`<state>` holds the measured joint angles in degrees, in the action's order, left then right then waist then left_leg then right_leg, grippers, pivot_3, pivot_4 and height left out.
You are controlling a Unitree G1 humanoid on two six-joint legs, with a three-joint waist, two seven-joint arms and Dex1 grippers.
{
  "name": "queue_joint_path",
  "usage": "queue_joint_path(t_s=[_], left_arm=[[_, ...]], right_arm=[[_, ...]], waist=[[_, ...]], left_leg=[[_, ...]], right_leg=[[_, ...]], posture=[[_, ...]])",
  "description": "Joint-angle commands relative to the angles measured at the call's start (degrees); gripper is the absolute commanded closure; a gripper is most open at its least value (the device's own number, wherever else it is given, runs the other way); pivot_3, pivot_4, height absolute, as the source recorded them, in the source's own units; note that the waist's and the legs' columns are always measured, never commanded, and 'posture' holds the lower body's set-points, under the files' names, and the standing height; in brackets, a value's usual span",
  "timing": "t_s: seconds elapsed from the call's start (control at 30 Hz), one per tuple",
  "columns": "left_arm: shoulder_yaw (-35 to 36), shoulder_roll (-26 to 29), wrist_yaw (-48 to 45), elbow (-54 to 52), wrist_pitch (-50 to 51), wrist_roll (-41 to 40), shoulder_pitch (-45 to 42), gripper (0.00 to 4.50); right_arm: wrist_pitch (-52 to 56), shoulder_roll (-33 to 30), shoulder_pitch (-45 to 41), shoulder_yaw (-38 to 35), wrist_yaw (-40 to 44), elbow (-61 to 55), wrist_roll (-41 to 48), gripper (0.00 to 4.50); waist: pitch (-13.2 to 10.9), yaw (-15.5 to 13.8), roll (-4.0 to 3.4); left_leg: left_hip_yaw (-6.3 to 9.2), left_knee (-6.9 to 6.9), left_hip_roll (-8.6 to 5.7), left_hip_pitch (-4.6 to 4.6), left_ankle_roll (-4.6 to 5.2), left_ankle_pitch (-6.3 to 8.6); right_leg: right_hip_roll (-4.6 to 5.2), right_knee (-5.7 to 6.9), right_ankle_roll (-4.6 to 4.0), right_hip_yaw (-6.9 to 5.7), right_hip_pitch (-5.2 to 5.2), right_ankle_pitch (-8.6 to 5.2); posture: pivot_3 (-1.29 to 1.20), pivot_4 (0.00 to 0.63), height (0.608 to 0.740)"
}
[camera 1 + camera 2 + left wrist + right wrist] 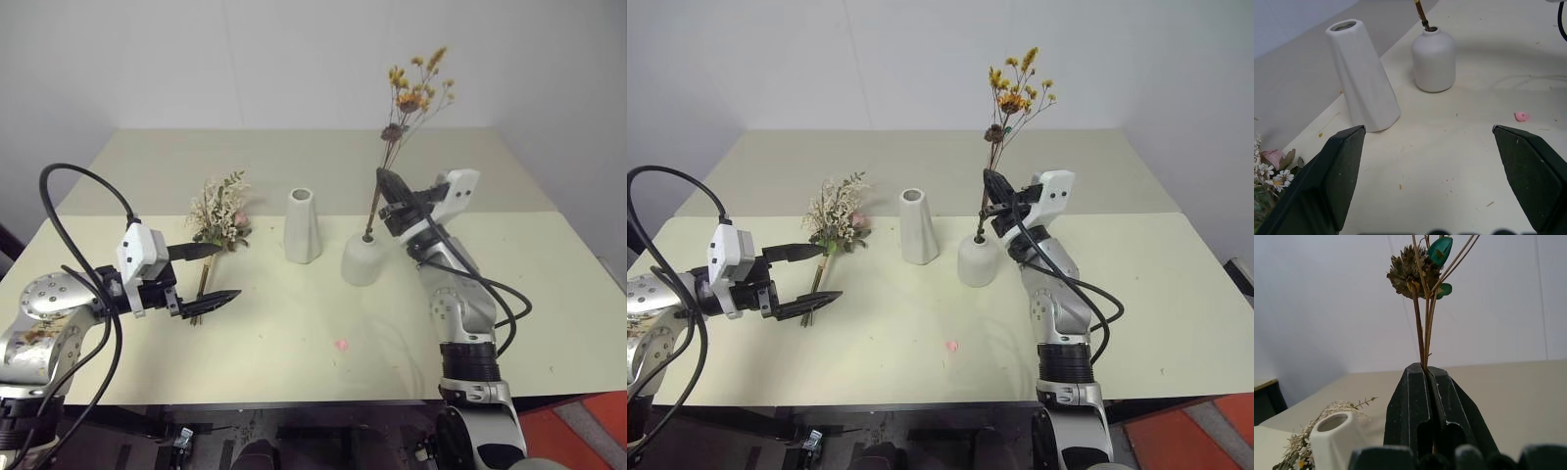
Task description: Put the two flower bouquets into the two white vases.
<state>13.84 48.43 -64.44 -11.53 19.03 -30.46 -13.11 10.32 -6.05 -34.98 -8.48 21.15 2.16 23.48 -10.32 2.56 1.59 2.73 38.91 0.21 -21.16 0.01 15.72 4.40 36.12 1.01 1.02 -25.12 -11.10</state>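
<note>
so the count: two white vases, the tall one (302, 225) and the squat one (363, 258), two bouquets (cream bunch (219, 217), orange sprig (416, 96)), one pink speck (342, 345).

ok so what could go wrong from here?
1. The right gripper is shut on the orange-yellow sprig, whose stems sit in the short vase. Any sideways pull before release could tip the vase.
2. The sprig is tall and thin, so it may lean or drag out on release.
3. The left gripper is open above the cream-white bouquet, near the tall vase: lifting could knock it.
</note>
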Motion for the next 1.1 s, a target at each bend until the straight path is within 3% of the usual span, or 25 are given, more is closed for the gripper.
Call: queue_joint_path(t_s=[0.03, 0.63, 0.77, 0.97, 1.03, 1.1], left_arm=[[1.7, 1.2, -0.1, -1.1, -0.4, -0.9, -0.7, 0.0], [0.3, 0.8, -0.2, 0.5, -0.5, -0.4, -3.9, 0.0], [0.5, 0.9, -0.1, 1.1, -0.5, -0.4, -4.4, 0.0], [3.0, 0.1, 1.6, -0.3, 0.4, -1.8, -1.8, 0.0], [4.5, -1.1, 4.1, -1.0, 1.1, -2.4, -0.1, 0.0], [6.1, -3.4, 13.9, -2.6, 4.9, 0.4, 2.2, 0.0]], right_arm=[[-2.1, 0.3, 1.3, 0.9, 0.3, -4.0, -0.1, 4.48], [-7.0, 0.2, 5.7, 3.3, 0.2, -5.3, -3.7, 4.48], [-7.2, -0.1, 6.6, 3.9, 2.4, -5.1, -2.4, 3.42], [-5.8, -0.9, 9.7, 4.1, 3.9, -7.7, -1.7, 1.28], [-4.6, -1.8, 11.4, 3.8, 3.8, -9.3, -1.6, 0.68], [-2.7, -4.7, 14.6, 3.0, 5.4, -12.6, -0.3, 0.07]], waist=[[0.0, 0.0, 0.0], [0.0, 0.0, 0.0], [0.0, 0.0, 0.0], [0.0, 0.1, 0.0], [0.0, 0.0, 0.0], [0.0, -0.1, 0.0]], left_leg=[[0.0, 0.0, 0.0, 0.0, 0.0, 0.0], [0.0, 0.0, 0.0, 0.01, 0.0, 0.0], [0.0, 0.01, 0.0, 0.01, 0.0, 0.0], [-0.01, 0.0, 0.01, 0.0, 0.0, 0.0], [-0.01, 0.01, 0.01, 0.01, 0.0, 0.0], [0.0, 0.0, 0.02, 0.01, 0.0, 0.0]], right_leg=[[0.0, 0.0, 0.0, 0.0, 0.0, 0.0], [-0.01, 0.0, 0.0, 0.0, 0.0, 0.0], [-0.01, 0.01, 0.0, 0.0, 0.0, 0.0], [-0.01, 0.0, 0.0, 0.01, 0.01, 0.0], [0.0, 0.0, 0.0, 0.01, 0.01, 0.0], [0.0, -0.02, 0.0, 0.0, 0.01, 0.0]], posture=[[0.0, 0.15, 0.74], [0.0, 0.15, 0.74], [0.0, 0.15, 0.74], [0.0, 0.15, 0.74], [0.0, 0.15, 0.74], [0.0, 0.15, 0.74]])
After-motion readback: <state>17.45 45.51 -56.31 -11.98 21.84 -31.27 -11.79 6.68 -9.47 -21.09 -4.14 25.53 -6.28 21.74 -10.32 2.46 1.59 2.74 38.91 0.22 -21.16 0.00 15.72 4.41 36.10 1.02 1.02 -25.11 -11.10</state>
